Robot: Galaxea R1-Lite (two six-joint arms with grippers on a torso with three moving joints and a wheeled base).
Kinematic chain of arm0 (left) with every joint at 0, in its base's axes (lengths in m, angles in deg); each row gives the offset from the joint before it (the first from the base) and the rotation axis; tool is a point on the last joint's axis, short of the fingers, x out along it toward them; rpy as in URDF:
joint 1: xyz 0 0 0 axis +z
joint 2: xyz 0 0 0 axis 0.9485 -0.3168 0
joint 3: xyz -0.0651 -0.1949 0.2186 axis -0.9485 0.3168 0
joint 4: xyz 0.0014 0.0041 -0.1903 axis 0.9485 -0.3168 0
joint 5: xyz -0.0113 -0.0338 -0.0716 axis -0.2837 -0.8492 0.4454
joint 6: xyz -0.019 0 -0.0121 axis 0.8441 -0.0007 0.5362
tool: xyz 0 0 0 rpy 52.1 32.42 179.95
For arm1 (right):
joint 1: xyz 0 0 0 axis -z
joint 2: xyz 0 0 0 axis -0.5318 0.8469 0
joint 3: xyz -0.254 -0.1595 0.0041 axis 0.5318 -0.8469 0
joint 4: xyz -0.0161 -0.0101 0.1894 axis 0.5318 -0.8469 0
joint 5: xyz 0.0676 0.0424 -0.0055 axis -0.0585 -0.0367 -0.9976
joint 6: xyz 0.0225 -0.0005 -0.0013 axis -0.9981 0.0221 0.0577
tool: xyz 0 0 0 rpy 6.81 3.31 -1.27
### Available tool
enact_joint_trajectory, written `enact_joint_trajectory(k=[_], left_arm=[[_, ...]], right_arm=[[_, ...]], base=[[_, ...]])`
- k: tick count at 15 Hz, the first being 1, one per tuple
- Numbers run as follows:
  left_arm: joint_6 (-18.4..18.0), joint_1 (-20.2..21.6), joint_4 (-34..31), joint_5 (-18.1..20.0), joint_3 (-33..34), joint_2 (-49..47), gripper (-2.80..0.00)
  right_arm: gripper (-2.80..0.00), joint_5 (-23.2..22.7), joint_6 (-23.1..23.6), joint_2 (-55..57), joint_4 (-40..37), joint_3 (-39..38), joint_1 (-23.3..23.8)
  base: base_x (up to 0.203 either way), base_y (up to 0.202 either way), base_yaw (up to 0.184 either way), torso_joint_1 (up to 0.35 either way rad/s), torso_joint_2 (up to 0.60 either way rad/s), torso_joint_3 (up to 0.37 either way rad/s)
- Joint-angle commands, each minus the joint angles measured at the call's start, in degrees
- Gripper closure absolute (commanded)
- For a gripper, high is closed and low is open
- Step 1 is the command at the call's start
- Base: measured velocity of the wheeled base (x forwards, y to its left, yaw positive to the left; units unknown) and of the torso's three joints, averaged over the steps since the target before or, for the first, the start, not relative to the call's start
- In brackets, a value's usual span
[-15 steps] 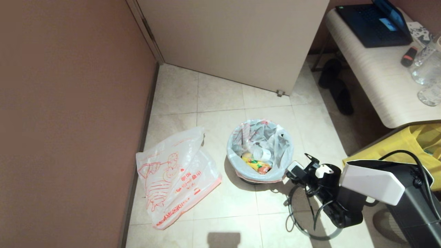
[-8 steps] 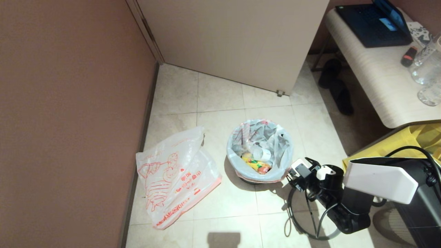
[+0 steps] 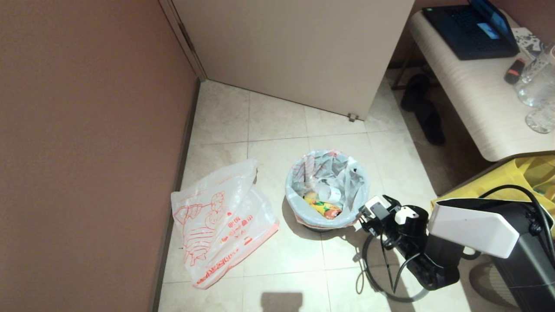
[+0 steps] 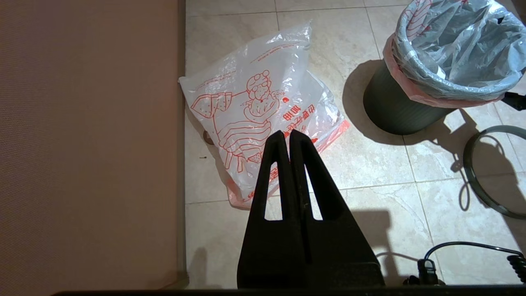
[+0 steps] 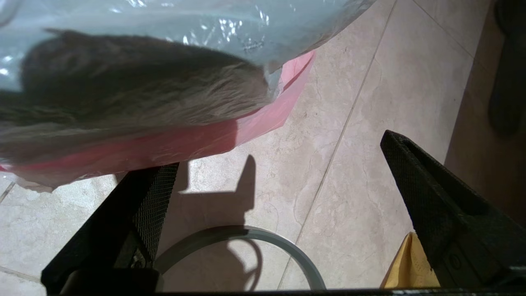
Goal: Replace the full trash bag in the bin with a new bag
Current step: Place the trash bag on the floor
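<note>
While the right gripper hangs low beside the bin, jaws spread wide and gripping nothing, there's plenty crowding the floor around it. One grey hoop lies flat on the tiles under the right arm, off the bin entirely. A yellow cloth tote sits behind that arm, under the edge of the desk. On the desk: one dark laptop towards its far edge, and clear glassware at its right edge. A pair of dark slippers waits beneath its left edge.

Now the bin itself, one black round bucket, stands in mid-floor. The full trash bag lines it, pink band folded over the rim, with a yellow-orange packet and a white cup inside. From the right wrist, one finger sits just under that pink band; whether it touches, I can't tell.

One new bag lies flat by the wall, left of the bin, well apart. The left gripper is parked, fingers pressed together, empty.
</note>
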Motion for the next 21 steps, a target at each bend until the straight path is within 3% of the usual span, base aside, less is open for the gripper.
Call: enact_joint_trajectory(k=[1,6,10,15,19,21], left_arm=[[0.0,0.0,0.0,0.0,0.0,0.0,0.0],[0.0,0.0,0.0,0.0,0.0,-0.1,0.0],[0.0,0.0,0.0,-0.1,0.0,-0.1,0.0],[0.0,0.0,0.0,-0.1,0.0,-0.1,0.0],[0.0,0.0,0.0,0.0,0.0,-0.1,0.0],[0.0,0.0,0.0,0.0,0.0,-0.1,0.0]], right_arm=[[-2.8,0.0,-0.3,0.8,2.7,0.1,0.6],[-2.8,-0.1,-0.4,0.9,2.7,-1.0,2.5],[-2.8,0.0,-0.9,2.0,2.7,4.0,2.1],[-2.8,3.0,-8.0,0.9,2.7,6.3,2.8],[-2.8,6.2,-16.2,-3.8,2.7,2.8,3.5],[-2.8,6.9,-18.0,-4.6,2.7,0.4,3.3]], base=[[0.0,0.0,0.0,0.0,0.0,0.0],[0.0,0.0,0.0,0.0,0.0,0.0],[0.0,0.0,0.0,0.0,0.0,0.0],[0.0,0.0,0.0,0.0,0.0,0.0],[0.0,0.0,0.0,0.0,0.0,0.0],[0.0,0.0,0.0,0.0,0.0,0.0]])
